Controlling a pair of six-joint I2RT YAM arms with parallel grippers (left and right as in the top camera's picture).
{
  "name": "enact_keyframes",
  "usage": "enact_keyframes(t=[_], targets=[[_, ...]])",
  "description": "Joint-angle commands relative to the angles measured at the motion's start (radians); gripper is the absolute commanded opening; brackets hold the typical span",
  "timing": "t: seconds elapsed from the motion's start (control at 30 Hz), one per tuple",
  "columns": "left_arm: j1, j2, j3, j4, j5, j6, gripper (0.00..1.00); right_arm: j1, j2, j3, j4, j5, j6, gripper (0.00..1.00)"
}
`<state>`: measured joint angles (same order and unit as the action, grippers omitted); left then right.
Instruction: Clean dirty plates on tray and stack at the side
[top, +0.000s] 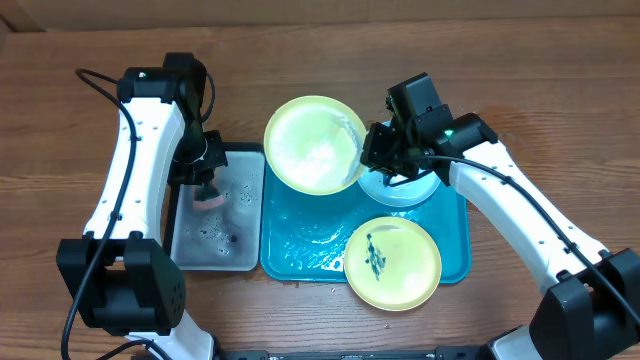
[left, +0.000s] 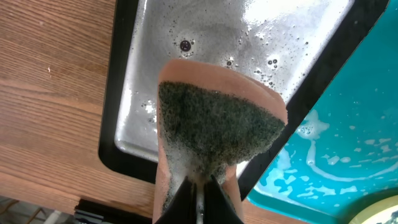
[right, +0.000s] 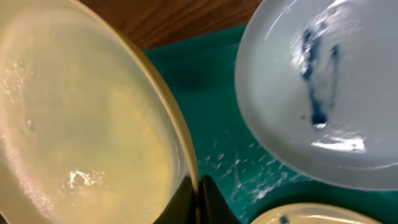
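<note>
- The left fingers (left: 183, 205) clench a soapy sponge (left: 214, 124) above the grey metal tray (top: 215, 250).
- The right fingers (right: 217, 205) pinch a tilted yellow-green plate (top: 310, 140) by its rim over the turquoise tray (top: 300, 245).
- A smeared light blue plate (right: 311, 112) and the other yellow-green plate (top: 393, 262) rest there.

The tray (top: 300, 245) was turquoise, flecked with white foam. The far plate (top: 312, 143) was plain yellow-green. The near plate (top: 393, 262) was yellow-green, smeared dark green. The blue plate (right: 292, 124) was pale, streaked dark. The sponge (left: 217, 124) was salmon, faced dark green.
</note>
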<state>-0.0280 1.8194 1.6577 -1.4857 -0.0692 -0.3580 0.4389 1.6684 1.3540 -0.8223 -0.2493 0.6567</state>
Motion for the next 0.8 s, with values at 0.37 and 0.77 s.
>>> enact_keyframes(t=[0.37,0.77], targets=[[0.003,-0.015,0.005,-0.001,-0.016,0.022,0.04,0.006,-0.041,0.117,-0.067,0.450,-0.324,0.04],[0.003,-0.015,0.005,0.005,-0.016,0.022,0.04,0.249,-0.053,0.291,-0.236,0.871,-0.456,0.04]])
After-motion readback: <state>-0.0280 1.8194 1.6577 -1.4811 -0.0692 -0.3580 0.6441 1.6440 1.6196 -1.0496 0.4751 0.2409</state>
